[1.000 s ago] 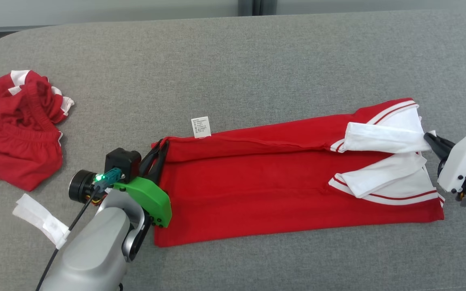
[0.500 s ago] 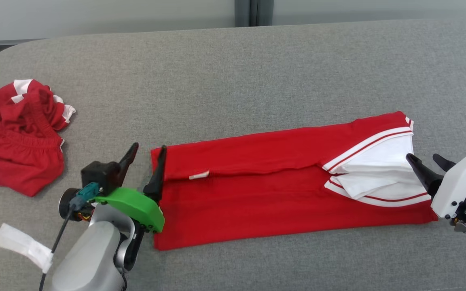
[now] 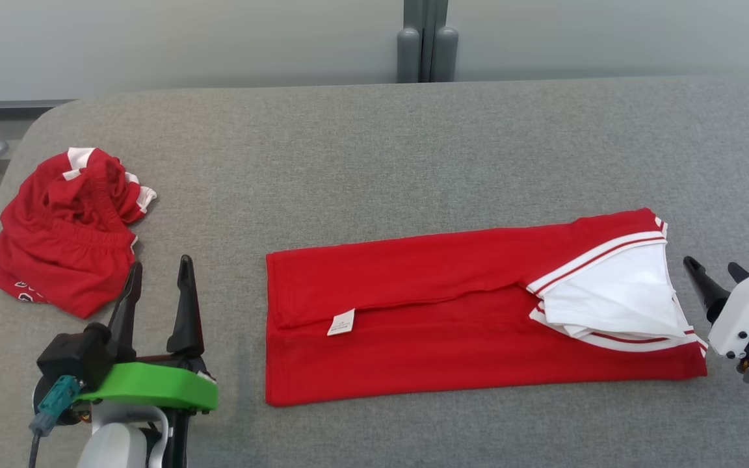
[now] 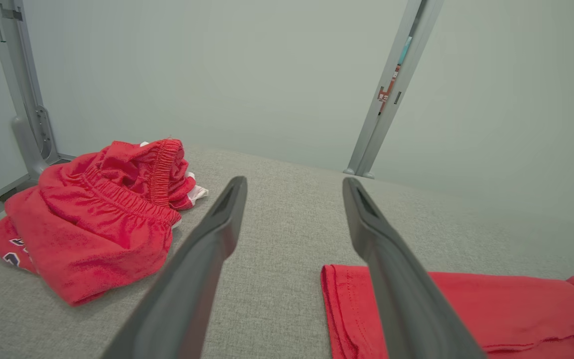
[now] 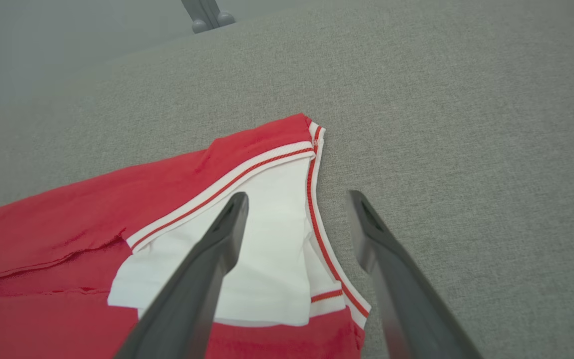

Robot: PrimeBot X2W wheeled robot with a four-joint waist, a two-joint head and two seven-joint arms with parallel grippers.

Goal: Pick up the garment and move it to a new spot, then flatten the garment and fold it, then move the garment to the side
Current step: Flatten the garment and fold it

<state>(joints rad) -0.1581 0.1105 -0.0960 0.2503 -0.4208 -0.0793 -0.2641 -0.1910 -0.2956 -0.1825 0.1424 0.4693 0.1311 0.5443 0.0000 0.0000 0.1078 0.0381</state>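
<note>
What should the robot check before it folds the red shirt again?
1. The left gripper is open and holds nothing: ok.
2. The right gripper is open and holds nothing: ok.
3. The red shirt lies as a long flat strip on the table: ok.
4. The white sleeves lie smooth: not ok, their layers overlap unevenly.
5. The crumpled red shorts lie apart from the shirt: ok.
6. No wrinkles in the layers underneath: cannot tell.
</note>
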